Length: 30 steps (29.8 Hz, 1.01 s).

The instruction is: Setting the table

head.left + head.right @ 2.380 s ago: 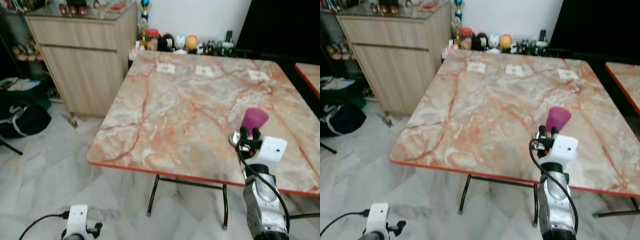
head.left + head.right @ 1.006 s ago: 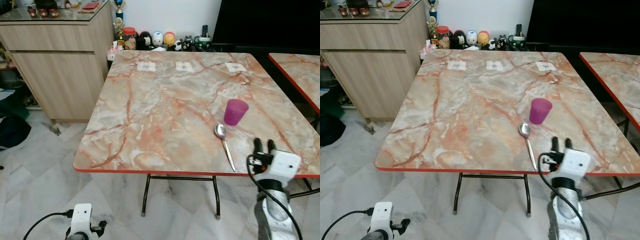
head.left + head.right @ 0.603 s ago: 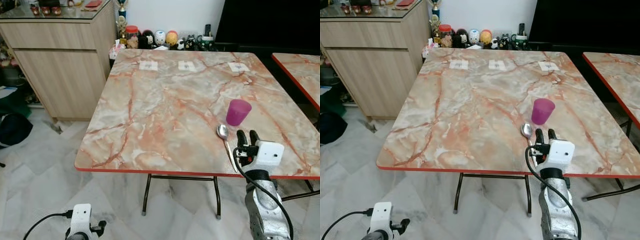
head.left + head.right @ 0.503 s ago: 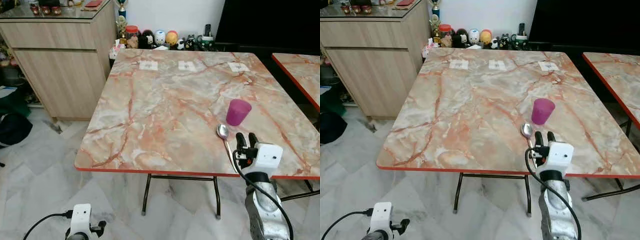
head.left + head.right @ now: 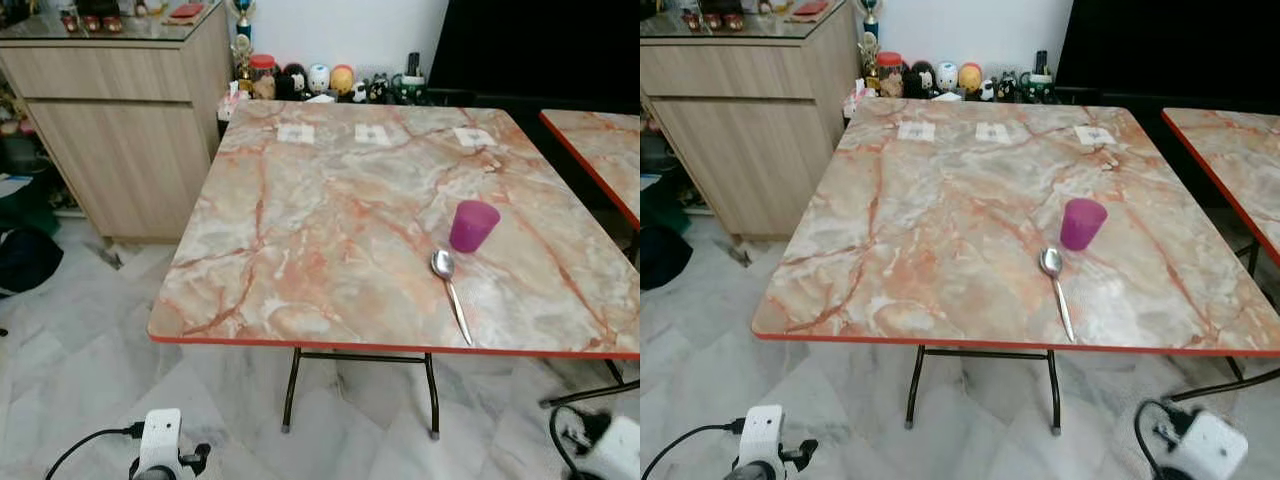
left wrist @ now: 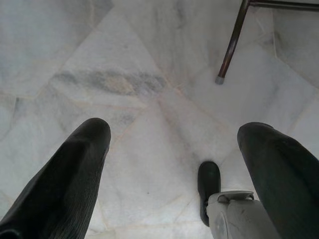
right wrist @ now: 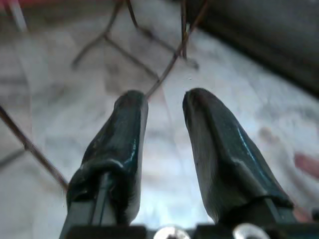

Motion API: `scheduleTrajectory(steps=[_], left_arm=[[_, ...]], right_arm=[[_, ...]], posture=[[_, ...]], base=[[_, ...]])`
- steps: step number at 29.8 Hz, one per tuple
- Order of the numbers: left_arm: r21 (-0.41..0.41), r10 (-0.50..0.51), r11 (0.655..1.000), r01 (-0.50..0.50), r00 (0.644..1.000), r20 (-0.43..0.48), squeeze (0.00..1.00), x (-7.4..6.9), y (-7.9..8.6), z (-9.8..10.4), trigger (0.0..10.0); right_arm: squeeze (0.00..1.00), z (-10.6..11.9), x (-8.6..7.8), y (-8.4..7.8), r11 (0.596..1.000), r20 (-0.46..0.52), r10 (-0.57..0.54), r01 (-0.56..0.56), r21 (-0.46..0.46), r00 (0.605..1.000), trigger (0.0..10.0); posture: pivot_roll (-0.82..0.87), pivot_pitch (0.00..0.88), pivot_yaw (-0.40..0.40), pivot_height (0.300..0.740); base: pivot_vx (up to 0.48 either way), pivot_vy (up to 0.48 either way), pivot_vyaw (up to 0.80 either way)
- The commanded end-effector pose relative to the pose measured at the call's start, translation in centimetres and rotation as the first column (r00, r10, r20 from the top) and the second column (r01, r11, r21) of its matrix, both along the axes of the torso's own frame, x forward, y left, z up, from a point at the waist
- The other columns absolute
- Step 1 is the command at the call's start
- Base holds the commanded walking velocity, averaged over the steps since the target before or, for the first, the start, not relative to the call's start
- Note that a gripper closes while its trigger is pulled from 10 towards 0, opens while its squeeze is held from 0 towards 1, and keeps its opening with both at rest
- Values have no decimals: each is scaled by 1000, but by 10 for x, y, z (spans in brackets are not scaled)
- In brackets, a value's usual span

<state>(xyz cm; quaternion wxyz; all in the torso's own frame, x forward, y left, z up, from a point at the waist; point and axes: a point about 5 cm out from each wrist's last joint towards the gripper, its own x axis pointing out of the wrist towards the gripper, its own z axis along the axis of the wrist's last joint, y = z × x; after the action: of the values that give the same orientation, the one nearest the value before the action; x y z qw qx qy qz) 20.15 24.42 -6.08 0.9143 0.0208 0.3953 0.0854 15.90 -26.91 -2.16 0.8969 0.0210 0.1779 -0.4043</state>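
You had the purple cup (image 5: 473, 225) standing upright on the marble-patterned table (image 5: 330, 230), toward its right side, with the metal spoon (image 5: 450, 293) just beside it on the near side, bowl toward the cup and handle running to the near edge. Your right gripper (image 7: 164, 124) hung low, below the table's near right corner and well apart from both, its fingers (image 7: 119, 144) parted by a narrow gap and empty over the pale floor (image 6: 149, 99). Your left gripper (image 6: 174, 164) hung idle at the near left, fingers spread wide, holding nothing.
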Motion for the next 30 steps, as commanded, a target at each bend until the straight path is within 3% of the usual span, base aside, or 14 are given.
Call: scheduleTrajectory(steps=[1,2,3,5,9,14,15,20,23,30], left_arm=[[-5,8,1000,-8,1000,-12,0,-1,-1,-1,10000],[-8,8,1000,-8,1000,-14,0,-1,-1,-2,10000],[-13,10,1000,-10,1000,-13,0,-1,-1,-1,10000],[-18,13,1000,-13,1000,-10,0,0,-2,-1,10000],[-26,17,1000,-17,1000,-13,0,2,-1,0,10000],[-16,10,1000,-10,1000,-16,0,2,0,0,10000],[-12,12,1000,-13,1000,-18,0,1,2,0,10000],[-12,11,1000,-11,1000,-21,0,0,3,0,10000],[-23,3,1000,-3,1000,-20,0,1,0,0,10000],[-21,-6,1000,5,999,-34,0,-1,0,-1,10000]], right_arm=[[0,-14,9,8,990,-43,108,-103,100,993,10000],[0,-21,12,13,977,-63,163,-152,149,985,10000],[0,-32,16,26,940,-80,264,-238,245,961,10000],[0,-41,18,39,888,-87,362,-315,336,928,10000],[0,-56,10,49,860,-182,398,-296,416,899,10000],[0,-64,3,57,840,-249,431,-286,460,867,10000],[0,-64,6,63,823,-218,453,-312,475,864,10000],[0,-65,5,66,820,-221,448,-300,486,866,10000],[0,-69,1,74,800,-242,498,-334,498,833,10000],[0,-70,1,79,787,-243,519,-347,510,819,10000]], posture=[[84,0,-51,740],[77,0,-48,740],[77,5,-43,740],[77,7,-41,740],[77,17,-28,740],[87,28,-21,740],[86,26,-17,740],[84,28,-15,740],[84,24,-16,740],[83,13,-22,740]], base=[[0,0,0],[0,0,0],[0,0,0],[0,0,0],[0,0,0],[0,0,0],[0,0,0],[0,0,0],[0,0,0],[0,0,0]])
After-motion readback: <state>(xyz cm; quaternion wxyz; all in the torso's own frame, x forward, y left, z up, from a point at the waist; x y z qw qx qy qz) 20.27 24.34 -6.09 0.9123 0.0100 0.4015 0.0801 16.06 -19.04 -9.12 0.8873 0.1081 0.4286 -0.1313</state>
